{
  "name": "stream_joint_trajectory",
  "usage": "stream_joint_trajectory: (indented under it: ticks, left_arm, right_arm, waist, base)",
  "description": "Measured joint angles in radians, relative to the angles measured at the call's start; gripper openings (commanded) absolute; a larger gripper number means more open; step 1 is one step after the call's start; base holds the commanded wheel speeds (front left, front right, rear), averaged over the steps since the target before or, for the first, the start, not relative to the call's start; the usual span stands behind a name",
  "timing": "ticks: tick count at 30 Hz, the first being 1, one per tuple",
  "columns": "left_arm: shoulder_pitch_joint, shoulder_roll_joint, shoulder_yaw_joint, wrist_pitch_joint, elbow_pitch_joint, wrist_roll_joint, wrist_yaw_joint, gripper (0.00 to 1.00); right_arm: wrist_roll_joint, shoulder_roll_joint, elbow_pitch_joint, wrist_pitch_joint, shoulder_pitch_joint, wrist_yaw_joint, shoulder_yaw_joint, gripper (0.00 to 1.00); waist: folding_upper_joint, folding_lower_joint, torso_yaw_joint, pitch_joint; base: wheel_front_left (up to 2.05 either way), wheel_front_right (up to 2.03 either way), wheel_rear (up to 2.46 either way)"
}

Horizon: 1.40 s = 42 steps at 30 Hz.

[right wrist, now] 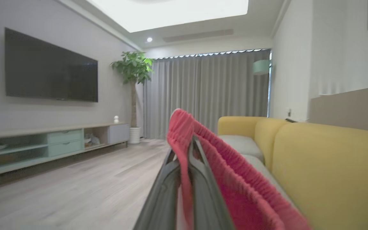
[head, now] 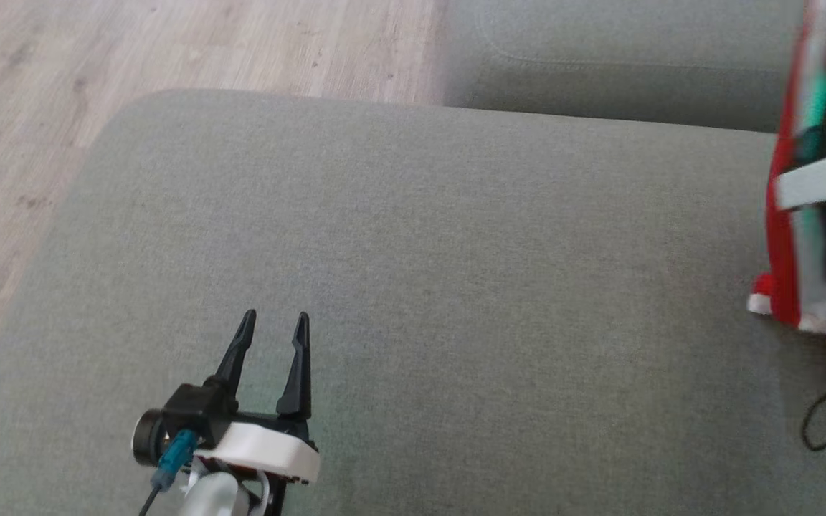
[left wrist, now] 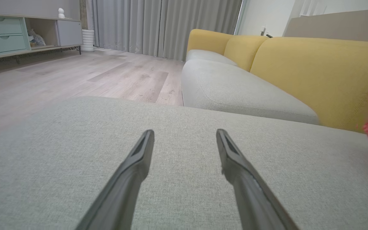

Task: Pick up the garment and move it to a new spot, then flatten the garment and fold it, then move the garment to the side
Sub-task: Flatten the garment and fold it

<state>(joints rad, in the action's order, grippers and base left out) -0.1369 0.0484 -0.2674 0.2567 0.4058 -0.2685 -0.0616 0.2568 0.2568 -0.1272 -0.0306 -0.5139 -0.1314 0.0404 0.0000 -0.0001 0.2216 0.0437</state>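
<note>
Right jaws pinch red garment (right wrist: 235,179); left jaws apart; cabinet shelf (left wrist: 48,32) contents blurred.

Ribbed cloth garment (right wrist: 235,185) (sofa (head: 456,287): matt fab.)

A grey sofa cushion (left wrist: 43,159) lies beneath the left fingers (left wrist: 129,179), with yellow backrests (left wrist: 315,73) to their right and pale wood floor (left wrist: 75,80) to their left. Grey curtains (left wrist: 164,25) hang ahead. A television (right wrist: 51,68) and a low cabinet (right wrist: 53,143) line the wall left of the right fingers (right wrist: 168,191).
</note>
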Motion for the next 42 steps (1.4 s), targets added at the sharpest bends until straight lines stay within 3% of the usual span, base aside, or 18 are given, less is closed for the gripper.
stream_joint_trajectory:
  ticks: [6, 10, 16, 18, 25, 31, 38, 42]
  left_arm:
    - [-0.003, 0.000, -0.033, 0.000, -0.006, -0.015, 0.000, 1.00]
    - [-0.027, 0.000, -0.060, 0.000, -0.006, -0.031, 0.000, 1.00]
    - [-0.059, 0.000, -0.097, 0.000, -0.005, -0.042, 0.000, 1.00]
    - [-0.062, 0.000, -0.107, 0.000, -0.004, -0.052, 0.001, 1.00]
    - [-0.062, -0.001, -0.115, 0.000, 0.005, -0.064, 0.012, 1.00]
    - [-0.061, 0.000, -0.111, 0.000, 0.010, -0.066, 0.014, 1.00]
    - [-0.060, -0.001, -0.100, 0.000, 0.011, -0.054, 0.013, 1.00]
    - [-0.046, 0.000, -0.090, 0.000, 0.012, -0.055, 0.013, 1.00]
  right_arm:
    - [0.035, -0.020, -0.072, 0.065, -0.006, 0.000, -0.190, 0.00]
    - [0.057, -0.058, -0.256, 0.088, -0.022, 0.000, -0.434, 0.00]
    - [0.086, -0.137, -0.508, 0.042, -0.108, 0.000, -0.669, 0.00]
    - [0.079, -0.150, -0.585, 0.025, -0.141, 0.000, -0.720, 1.00]
    - [0.100, -0.182, -0.712, -0.024, -0.187, 0.000, -0.850, 1.00]
    - [0.190, -0.184, -0.663, -0.022, -0.188, 0.000, -0.949, 1.00]
    - [0.220, -0.184, -0.622, -0.070, -0.176, 0.000, -0.937, 1.00]
    - [0.212, -0.184, -0.623, -0.115, -0.140, 0.000, -0.853, 1.00]
  waist:
    - [0.0000, 0.0001, 0.028, 0.035]
    - [0.0000, 0.0002, 0.065, 0.075]
    - [0.0000, 0.0003, 0.116, 0.114]
    - [0.0000, 0.0003, 0.130, 0.122]
    - [0.0000, 0.0002, 0.119, 0.123]
    - [0.0000, 0.0001, 0.070, 0.100]
    - [0.0000, 0.0001, 0.018, 0.062]
    - [0.0000, 0.0000, -0.010, 0.030]
  base:
    - [0.00, 0.00, 0.00]
    - [0.00, 0.00, 0.00]
    - [0.00, 0.00, 0.00]
    - [0.00, 0.00, 0.00]
    - [0.00, 0.00, 0.00]
    - [0.00, 0.00, 0.00]
    - [0.00, 0.00, 0.00]
    - [0.00, 0.00, 0.00]
